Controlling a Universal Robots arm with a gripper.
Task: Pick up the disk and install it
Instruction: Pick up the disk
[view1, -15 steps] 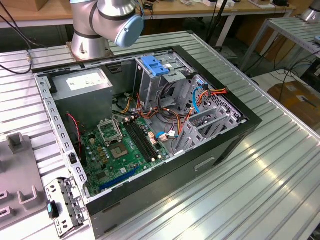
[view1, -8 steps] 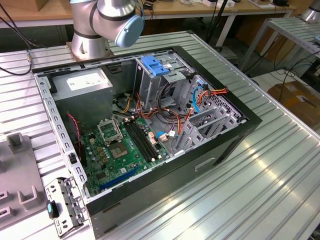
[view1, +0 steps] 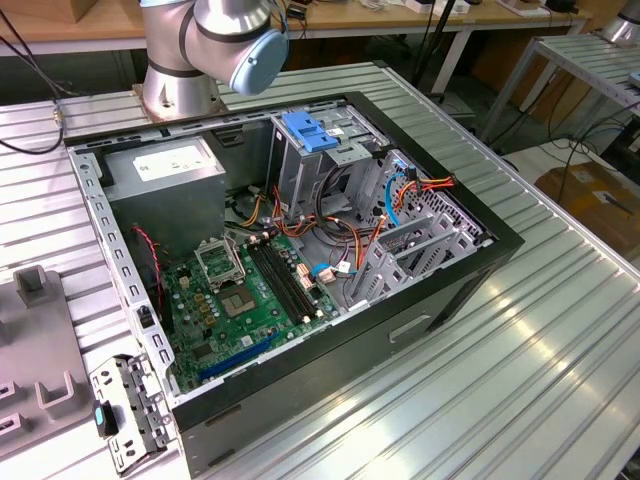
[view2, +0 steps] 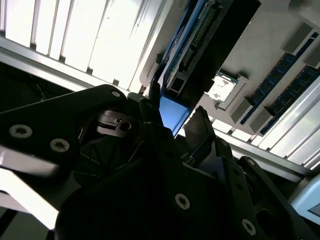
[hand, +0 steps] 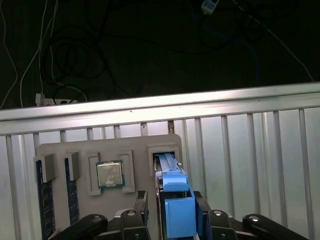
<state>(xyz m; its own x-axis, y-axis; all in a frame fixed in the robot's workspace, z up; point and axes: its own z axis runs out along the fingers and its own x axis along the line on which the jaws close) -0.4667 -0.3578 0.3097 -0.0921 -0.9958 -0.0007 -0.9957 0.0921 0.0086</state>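
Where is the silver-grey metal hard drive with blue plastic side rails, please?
In the first wrist view the blue-railed metal disk stands on edge in a slot of the grey holder tray, beside the square silver processor chip, close to the gripper.

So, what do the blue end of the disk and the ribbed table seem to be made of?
Blue end of the disk: likely moulded plastic, matte, evenly coloured, with rounded edges. Table: probably bare aluminium, silvery ribbed slats throwing bright glare.
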